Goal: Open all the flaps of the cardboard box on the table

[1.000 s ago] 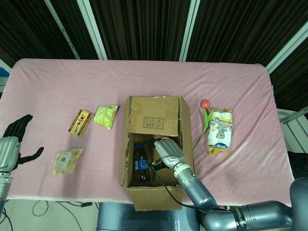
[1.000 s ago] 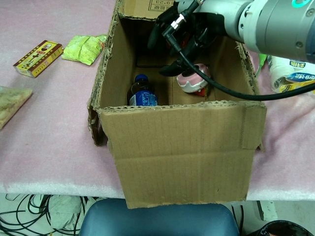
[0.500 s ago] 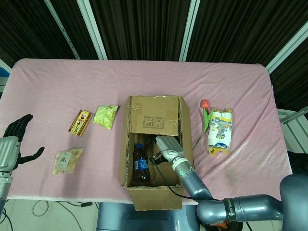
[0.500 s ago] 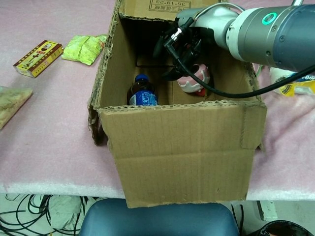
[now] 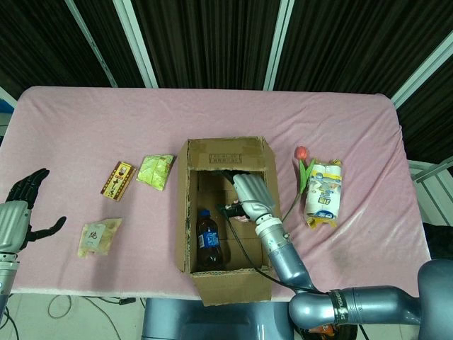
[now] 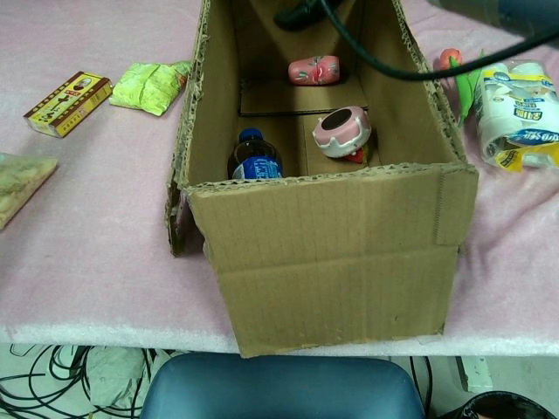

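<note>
We see the cardboard box (image 5: 225, 212) in the middle of the pink worktop (image 5: 212, 113), near the front edge. Its top is open and the near flap (image 6: 336, 262) hangs down over the front. The far flap (image 5: 228, 152) stands up at the back.

Our right hand (image 5: 249, 196) reaches over the open box, close to the far flap. Its back faces up, so we cannot tell if its fingers are wide or closed. Our left hand (image 5: 21, 205) is far off by the left edge of the worktop. Its fingers (image 5: 28, 183) are spread wide and hold nothing.

Inside the box there is a bottle (image 6: 254, 161) with a blue label, a pink cup (image 6: 341, 131) and a small pink thing (image 6: 314, 70).

Left of the box lie a green packet (image 5: 155, 171), a small red box (image 5: 117, 180) and a pale bag (image 5: 98, 236). Right of the box lie a flower (image 5: 303, 170) and a white pack (image 5: 325, 194).
</note>
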Motion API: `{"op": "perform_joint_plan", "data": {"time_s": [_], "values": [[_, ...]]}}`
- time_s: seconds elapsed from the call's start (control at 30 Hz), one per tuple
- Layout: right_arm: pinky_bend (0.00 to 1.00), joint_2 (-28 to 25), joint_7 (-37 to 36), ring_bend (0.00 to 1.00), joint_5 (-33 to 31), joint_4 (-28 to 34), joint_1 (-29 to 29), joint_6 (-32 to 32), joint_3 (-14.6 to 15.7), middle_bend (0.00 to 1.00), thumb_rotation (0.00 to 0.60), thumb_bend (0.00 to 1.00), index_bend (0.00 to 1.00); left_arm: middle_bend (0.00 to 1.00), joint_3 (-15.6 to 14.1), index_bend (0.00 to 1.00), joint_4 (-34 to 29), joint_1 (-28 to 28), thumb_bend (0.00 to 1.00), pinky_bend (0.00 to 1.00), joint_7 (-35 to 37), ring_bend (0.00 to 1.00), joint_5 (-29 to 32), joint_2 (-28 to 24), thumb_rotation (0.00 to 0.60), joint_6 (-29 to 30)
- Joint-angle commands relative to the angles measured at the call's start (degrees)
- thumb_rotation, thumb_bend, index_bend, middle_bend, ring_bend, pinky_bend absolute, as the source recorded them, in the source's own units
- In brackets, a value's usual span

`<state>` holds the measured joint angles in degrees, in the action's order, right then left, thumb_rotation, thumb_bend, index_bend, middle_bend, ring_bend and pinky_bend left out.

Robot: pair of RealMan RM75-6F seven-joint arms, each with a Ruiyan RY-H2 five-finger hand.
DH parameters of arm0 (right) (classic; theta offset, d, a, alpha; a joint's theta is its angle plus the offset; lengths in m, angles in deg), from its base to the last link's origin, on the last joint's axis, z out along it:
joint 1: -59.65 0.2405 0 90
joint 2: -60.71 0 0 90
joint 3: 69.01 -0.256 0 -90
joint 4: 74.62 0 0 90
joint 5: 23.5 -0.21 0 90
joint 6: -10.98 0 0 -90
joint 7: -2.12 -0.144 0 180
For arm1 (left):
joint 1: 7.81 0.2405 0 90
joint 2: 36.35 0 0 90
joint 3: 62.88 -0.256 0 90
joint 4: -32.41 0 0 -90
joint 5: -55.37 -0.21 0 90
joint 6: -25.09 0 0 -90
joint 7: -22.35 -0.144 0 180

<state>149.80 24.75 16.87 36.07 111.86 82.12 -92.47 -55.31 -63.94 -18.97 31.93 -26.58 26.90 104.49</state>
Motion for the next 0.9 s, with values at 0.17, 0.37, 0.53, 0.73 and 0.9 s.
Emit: {"op": "perform_joint_plan", "data": {"time_s": [0.17,0.37,0.53,0.73,0.9], "values": [[0.30,-1.9,-0.9,0.23,2.0,-2.3,0.6,1.5,-4.3,0.18,0.600,0.34,0.22,0.04,-0.2,0.02,0.1,-0.1,0.21,0.08,0.0,0.04,0.1,0.1,0.600,-0.2],[0.27,-3.0,0.0,0.18,-0.3,-6.7,2.9,-1.6,-6.9,0.11,0.600,0.34,0.17,0.04,-0.3,0.02,0.2,-0.3,0.21,0.08,-0.2,0.04,0.2,0.1,0.600,-0.2],[0.24,-3.2,1.2,0.11,-4.5,-14.2,6.4,-7.6,-8.1,0.05,0.600,0.34,0.10,0.04,-0.5,0.02,0.2,-0.4,0.21,0.07,-0.3,0.04,0.5,0.1,0.600,-0.7],[0.24,-0.9,4.4,0.09,-6.5,-27.8,12.5,-14.8,-7.3,0.03,0.600,0.31,0.05,0.04,-0.6,0.02,1.1,-0.6,0.21,0.07,-1.4,0.04,0.7,0.6,0.600,-0.9],[0.23,-1.1,5.1,0.08,-7.9,-31.3,13.8,-15.4,-7.0,0.01,0.600,0.30,0.03,0.04,-0.7,0.02,1.1,-0.6,0.21,0.07,-1.9,0.04,0.6,0.7,0.600,-0.6]]}}
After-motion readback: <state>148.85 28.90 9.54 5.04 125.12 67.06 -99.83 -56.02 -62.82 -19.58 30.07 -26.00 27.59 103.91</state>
